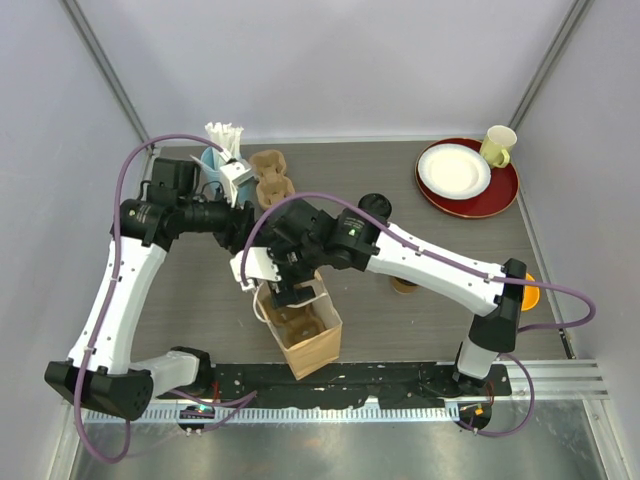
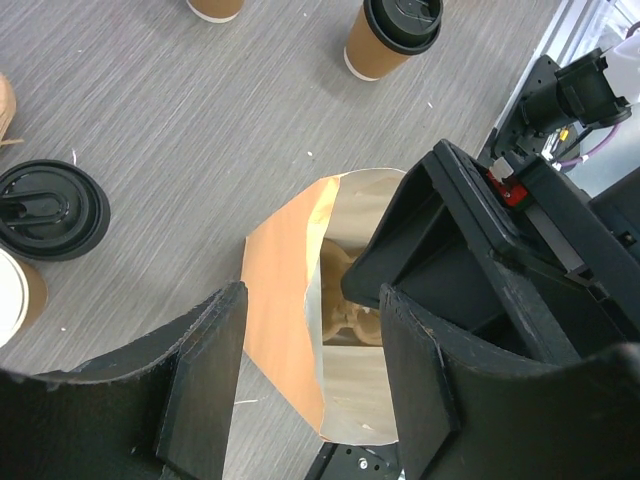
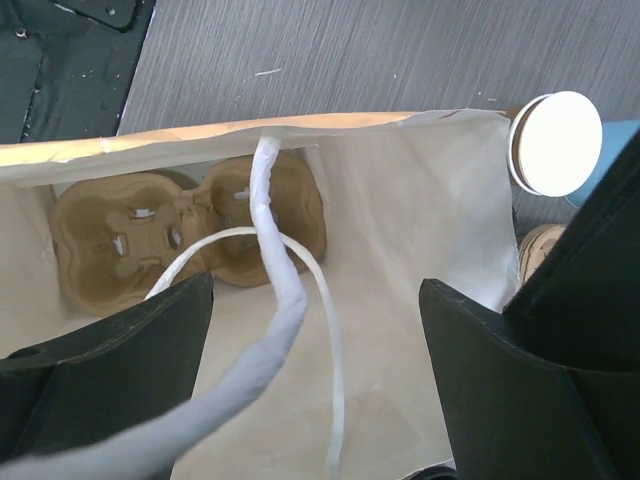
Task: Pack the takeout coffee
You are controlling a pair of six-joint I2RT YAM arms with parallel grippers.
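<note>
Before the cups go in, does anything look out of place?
Yes: a white handle droops inside the paper bag, across the cardboard cup carrier at its bottom, and could block loading.

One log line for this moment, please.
left gripper open; right gripper open at paper bag mouth; carrier inside bag; coffee cup on table

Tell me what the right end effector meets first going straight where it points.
Probably the white handle of the paper bag, which crosses just ahead of the open right end effector; beyond that, the cardboard cup carrier at the bag's bottom. Depth is unclear.
</note>
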